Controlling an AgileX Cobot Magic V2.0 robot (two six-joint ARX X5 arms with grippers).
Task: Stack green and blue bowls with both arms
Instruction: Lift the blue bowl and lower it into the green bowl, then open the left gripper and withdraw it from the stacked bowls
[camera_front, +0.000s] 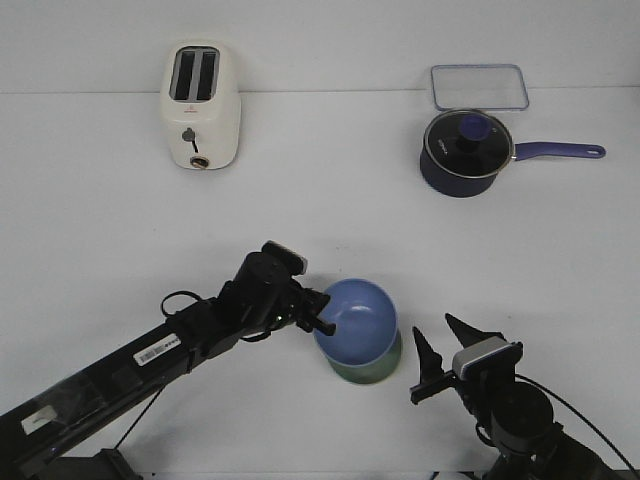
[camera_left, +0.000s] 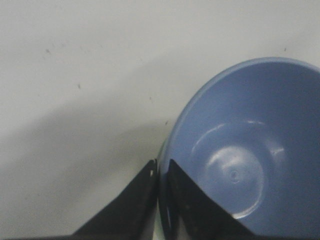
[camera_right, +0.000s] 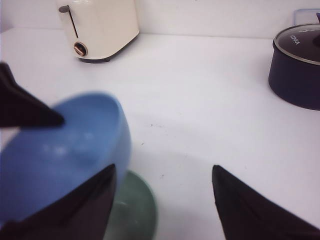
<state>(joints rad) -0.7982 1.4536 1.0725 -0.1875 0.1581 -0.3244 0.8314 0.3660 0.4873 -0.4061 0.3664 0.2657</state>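
Observation:
The blue bowl (camera_front: 358, 322) is tilted, held just above the green bowl (camera_front: 375, 368), which sits on the white table and shows only as a rim below it. My left gripper (camera_front: 322, 312) is shut on the blue bowl's left rim, one finger inside and one outside; the left wrist view shows the bowl (camera_left: 250, 160) pinched between the fingers (camera_left: 182, 200). My right gripper (camera_front: 442, 352) is open and empty, just right of the bowls. The right wrist view shows the blue bowl (camera_right: 65, 150) above the green bowl (camera_right: 135, 210).
A cream toaster (camera_front: 200, 105) stands at the back left. A dark navy saucepan with a glass lid (camera_front: 468, 150) and a clear lidded container (camera_front: 480, 86) stand at the back right. The table's front edge runs close below the arms.

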